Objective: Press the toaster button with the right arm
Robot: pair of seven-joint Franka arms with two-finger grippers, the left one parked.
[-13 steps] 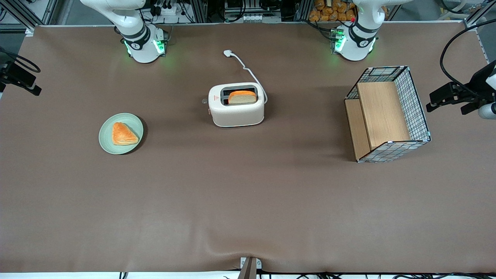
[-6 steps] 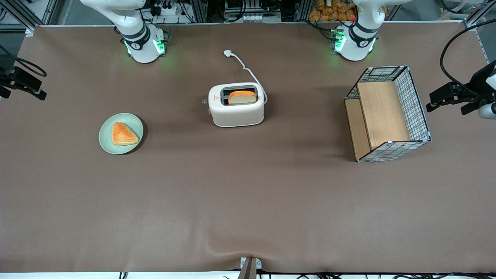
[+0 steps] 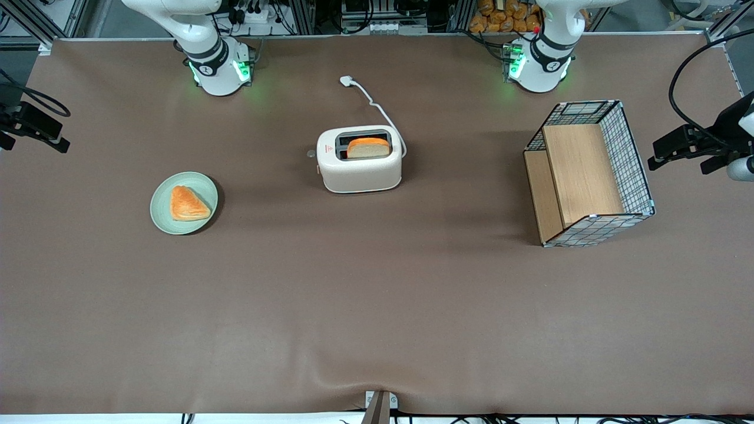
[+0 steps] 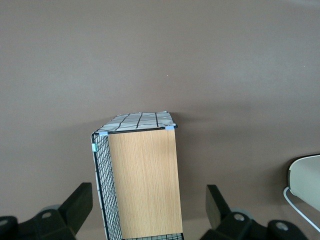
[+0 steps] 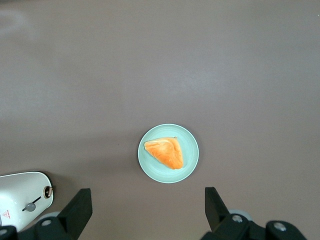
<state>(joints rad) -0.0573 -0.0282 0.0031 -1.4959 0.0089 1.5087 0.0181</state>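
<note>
Brown desk [image 3: 377, 306] bare around toaster [image 3: 359, 160] mid-desk | button [image 3: 311, 153] on its working-arm end | gripper [image 5: 145, 212] high at desk edge above plate [image 5: 168, 153], jaws wide apart, holding nothing, well apart from button

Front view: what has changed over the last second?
Only the right arm's claw, at the working arm's end of the table, shifted a little nearer the front camera and inward; it grips nothing. The toaster, its button, plate and basket stayed put.
</note>
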